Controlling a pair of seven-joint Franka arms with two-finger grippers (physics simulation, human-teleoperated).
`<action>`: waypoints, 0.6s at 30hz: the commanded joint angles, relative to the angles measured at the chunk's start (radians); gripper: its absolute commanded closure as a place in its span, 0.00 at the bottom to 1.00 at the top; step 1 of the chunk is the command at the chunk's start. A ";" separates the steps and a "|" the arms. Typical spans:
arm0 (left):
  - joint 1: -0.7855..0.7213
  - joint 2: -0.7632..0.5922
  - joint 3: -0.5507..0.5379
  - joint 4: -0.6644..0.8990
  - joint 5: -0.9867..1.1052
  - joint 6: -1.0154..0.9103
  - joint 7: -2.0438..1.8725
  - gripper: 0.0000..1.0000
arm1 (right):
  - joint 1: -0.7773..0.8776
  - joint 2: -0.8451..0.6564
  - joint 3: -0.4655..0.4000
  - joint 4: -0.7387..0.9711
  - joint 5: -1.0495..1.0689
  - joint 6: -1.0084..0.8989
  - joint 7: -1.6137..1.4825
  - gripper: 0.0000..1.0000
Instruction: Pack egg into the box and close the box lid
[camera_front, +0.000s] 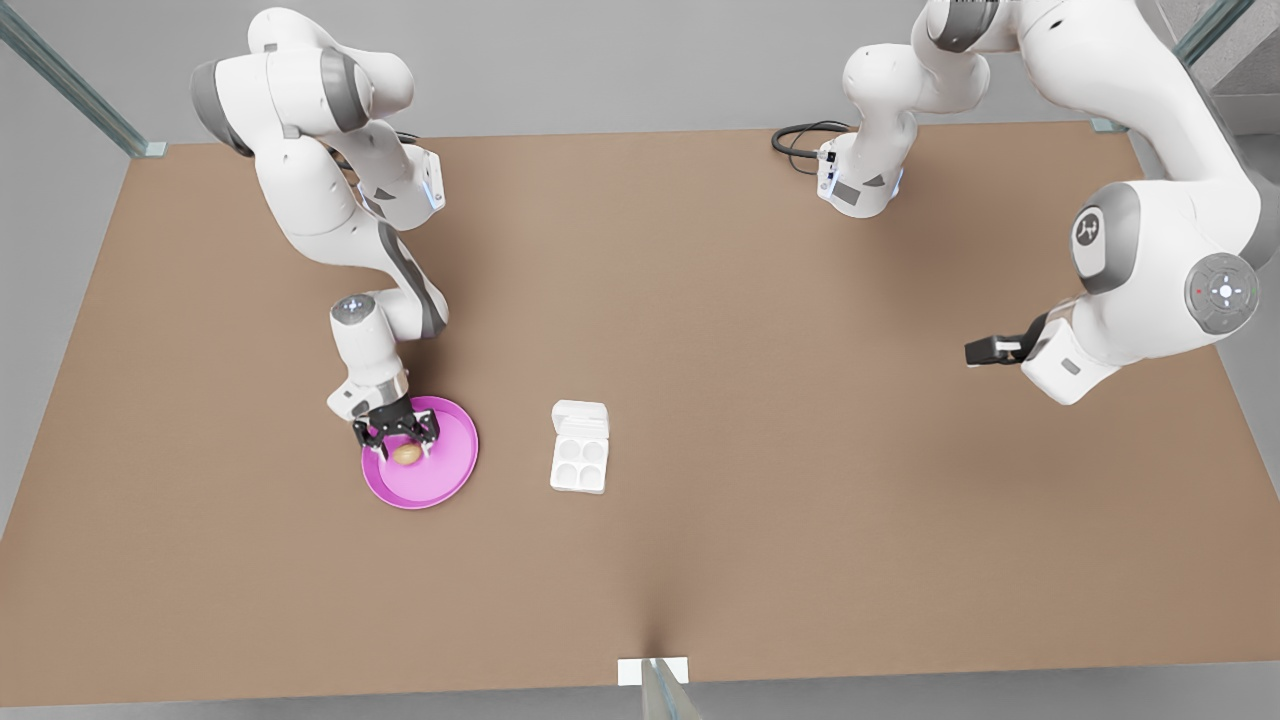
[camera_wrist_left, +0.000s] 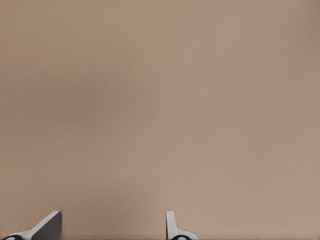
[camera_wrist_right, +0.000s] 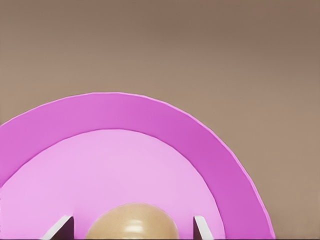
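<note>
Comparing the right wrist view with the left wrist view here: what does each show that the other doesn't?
Only the right wrist view: the pink plate with the egg on it, sitting between the open right claw fingers, which are not closed on it. Only the left wrist view: the open left claw over nothing but bare table. Both share: the brown table surface and a pair of fingertips.

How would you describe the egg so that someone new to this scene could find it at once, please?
On the brown table, look toward the front view's left for the round pink plate. The egg lies on it, between the open fingers of the right gripper; the left gripper waits far off. It is the one small tan oval; the box beside the plate is white and square.
</note>
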 joint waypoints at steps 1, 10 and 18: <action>0.001 0.004 0.000 0.000 0.001 0.000 0.000 0.00 | 0.000 0.000 0.000 -0.002 0.000 0.000 0.000 0.12; 0.001 0.011 0.003 0.002 0.002 0.000 0.000 0.00 | 0.000 0.003 0.000 0.012 0.000 0.006 0.003 0.20; 0.001 0.013 0.005 0.002 0.004 0.000 0.002 0.00 | 0.000 0.004 0.000 0.013 0.000 0.008 0.006 0.30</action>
